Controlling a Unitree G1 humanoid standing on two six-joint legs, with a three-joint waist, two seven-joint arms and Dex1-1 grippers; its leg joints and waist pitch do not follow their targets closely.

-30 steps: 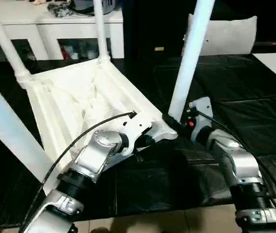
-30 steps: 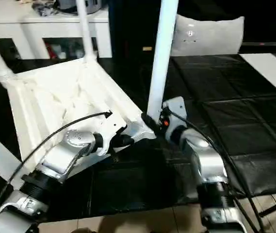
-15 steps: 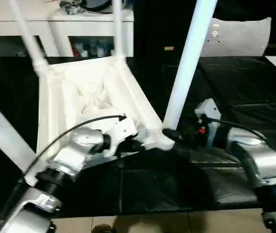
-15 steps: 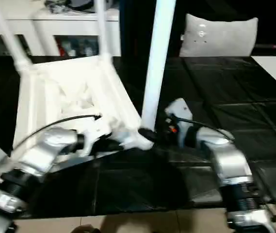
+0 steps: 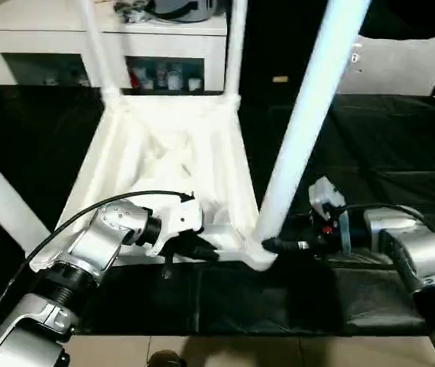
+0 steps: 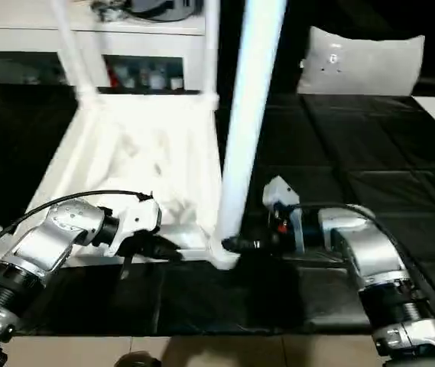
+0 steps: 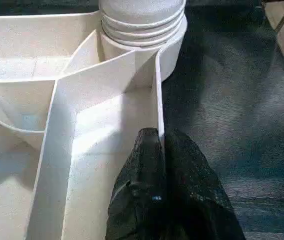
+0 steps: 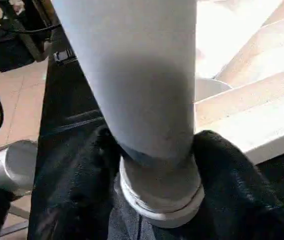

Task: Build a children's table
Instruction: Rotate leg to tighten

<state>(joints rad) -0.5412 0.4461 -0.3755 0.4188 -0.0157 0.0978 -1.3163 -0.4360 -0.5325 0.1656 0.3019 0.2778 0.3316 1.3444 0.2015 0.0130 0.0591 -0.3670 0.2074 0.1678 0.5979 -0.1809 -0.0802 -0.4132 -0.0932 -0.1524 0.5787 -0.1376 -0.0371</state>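
Both grippers hold as before: left gripper (image 7: 156, 165) pinching the table-top (image 5: 171, 153) rim, right gripper (image 8: 154, 165) apparently straddling the leg (image 8: 137, 75).

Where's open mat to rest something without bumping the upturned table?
Bare black mat lies on the robot's right, between the near leg and the grey cushion. The near corner is crowded: left gripper pinches the tabletop rim, right gripper straddles the leg's base.

A home-like room, perhaps staged for robot trials: a white cabinet (image 5: 163, 46) with glass doors and small items inside stands at the back, a grey cushion (image 5: 397, 65) leans nearby, and black padded mats (image 5: 385, 153) cover the work table.
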